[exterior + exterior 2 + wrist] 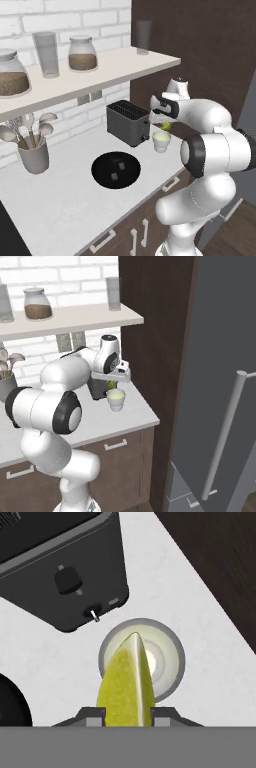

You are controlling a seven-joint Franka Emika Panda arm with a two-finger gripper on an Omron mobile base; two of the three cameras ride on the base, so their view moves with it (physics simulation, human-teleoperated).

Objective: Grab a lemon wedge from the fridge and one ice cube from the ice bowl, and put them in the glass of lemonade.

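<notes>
My gripper [127, 714] is shut on the yellow lemon wedge [125, 684], which points straight down over the glass of lemonade [165, 657]. In the left base view the lemon wedge [166, 126] hangs just above the whitish glass of lemonade [161, 141] beside the toaster, with the gripper [165, 123] over it. The right base view shows the glass of lemonade [116, 399] under the gripper [111, 385]. The black ice bowl [115, 169] lies on the counter to the left with ice cubes [114, 176] in it. The grey fridge [225, 381] stands at the right, its door open.
A dark toaster [128, 122] stands right behind the glass. A grey utensil pot [34, 154] sits at the counter's left. The shelf [90, 75] above carries jars and tall tumblers. A dark wood panel [155, 331] bounds the counter on the right.
</notes>
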